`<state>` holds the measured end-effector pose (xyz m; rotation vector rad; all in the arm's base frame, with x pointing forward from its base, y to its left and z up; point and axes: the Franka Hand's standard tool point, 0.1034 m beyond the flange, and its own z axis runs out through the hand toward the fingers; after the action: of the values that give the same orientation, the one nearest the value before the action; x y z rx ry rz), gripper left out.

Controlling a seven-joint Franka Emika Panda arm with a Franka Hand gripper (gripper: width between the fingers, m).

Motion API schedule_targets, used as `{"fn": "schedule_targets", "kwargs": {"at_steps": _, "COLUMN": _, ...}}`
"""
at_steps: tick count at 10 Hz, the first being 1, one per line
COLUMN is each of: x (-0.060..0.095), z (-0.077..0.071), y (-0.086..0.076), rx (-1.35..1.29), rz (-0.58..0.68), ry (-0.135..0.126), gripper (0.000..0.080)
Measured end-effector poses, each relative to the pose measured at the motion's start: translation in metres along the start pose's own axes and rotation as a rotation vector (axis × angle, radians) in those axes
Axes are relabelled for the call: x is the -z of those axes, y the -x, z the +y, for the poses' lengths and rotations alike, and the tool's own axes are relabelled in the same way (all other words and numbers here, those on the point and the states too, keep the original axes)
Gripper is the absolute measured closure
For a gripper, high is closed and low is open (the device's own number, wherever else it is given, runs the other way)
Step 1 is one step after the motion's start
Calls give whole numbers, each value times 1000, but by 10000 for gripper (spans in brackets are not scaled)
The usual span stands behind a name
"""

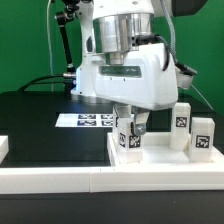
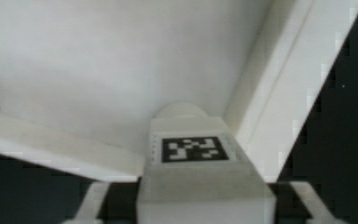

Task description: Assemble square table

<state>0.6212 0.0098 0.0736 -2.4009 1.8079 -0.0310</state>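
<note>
The fingers point(image 1: 130, 128) are clamped on an upright tagged leg point(image 2: 194, 150), its long axis vertical, directly over the square slab point(image 2: 105, 90) near its raised rim.

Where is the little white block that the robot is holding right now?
The leg sits between the fingers low in the exterior view's middle, over the square slab, with two more legs on the exterior view's right.

Black tabletop point(image 1: 40, 125), marker board point(image 1: 84, 120) lying flat, cables point(image 1: 45, 82) behind
</note>
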Motion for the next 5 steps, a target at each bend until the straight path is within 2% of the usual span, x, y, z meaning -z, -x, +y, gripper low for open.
{"fn": "schedule_targets", "kwargs": {"at_steps": 2, "x": 0, "z": -1, "y": 2, "rx": -159, "rz": 0, "ry": -12, "gripper": 509}}
{"fn": "schedule_targets", "kwargs": {"at_steps": 5, "x": 0, "z": -2, "y": 3, "rx": -298, "rz": -5, "ry": -14, "gripper": 509}}
